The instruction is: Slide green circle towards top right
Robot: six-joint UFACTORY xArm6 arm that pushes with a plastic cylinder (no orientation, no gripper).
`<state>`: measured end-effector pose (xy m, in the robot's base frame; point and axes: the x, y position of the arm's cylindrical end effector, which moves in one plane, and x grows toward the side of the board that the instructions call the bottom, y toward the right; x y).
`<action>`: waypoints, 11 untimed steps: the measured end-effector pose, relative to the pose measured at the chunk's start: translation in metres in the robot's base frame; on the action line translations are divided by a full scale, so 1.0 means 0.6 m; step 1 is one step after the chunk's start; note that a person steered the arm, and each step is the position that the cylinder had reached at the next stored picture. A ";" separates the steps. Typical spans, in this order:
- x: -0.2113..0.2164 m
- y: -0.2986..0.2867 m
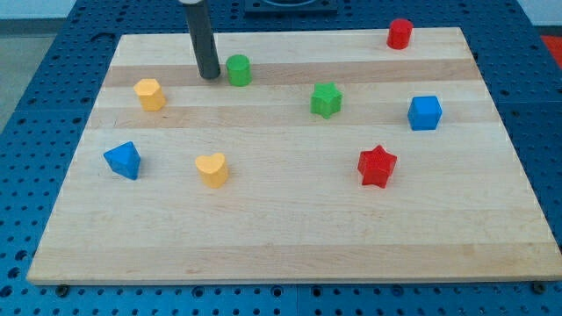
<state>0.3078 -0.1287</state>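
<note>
You see a small green circle (238, 69), a short upright cylinder, standing on the pale wooden worktop (281, 228) near the view's top edge, left of centre.

Pale wooden board (290, 237) – smooth, matt – blocks look plastic

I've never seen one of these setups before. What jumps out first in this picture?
Probably the straight dark rod coming down from the view's top; my tip rests on the pale wooden board, just left of the small green circle block. Next, the bright blocks scattered about: a red star at lower right of centre, a blue cube near the right edge, and a red cylinder at the top right.
</note>
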 end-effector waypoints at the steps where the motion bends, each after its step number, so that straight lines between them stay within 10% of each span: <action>1: -0.002 0.068; 5: -0.121 0.073; 7: -0.088 0.276; 11: -0.014 0.202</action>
<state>0.2993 -0.0073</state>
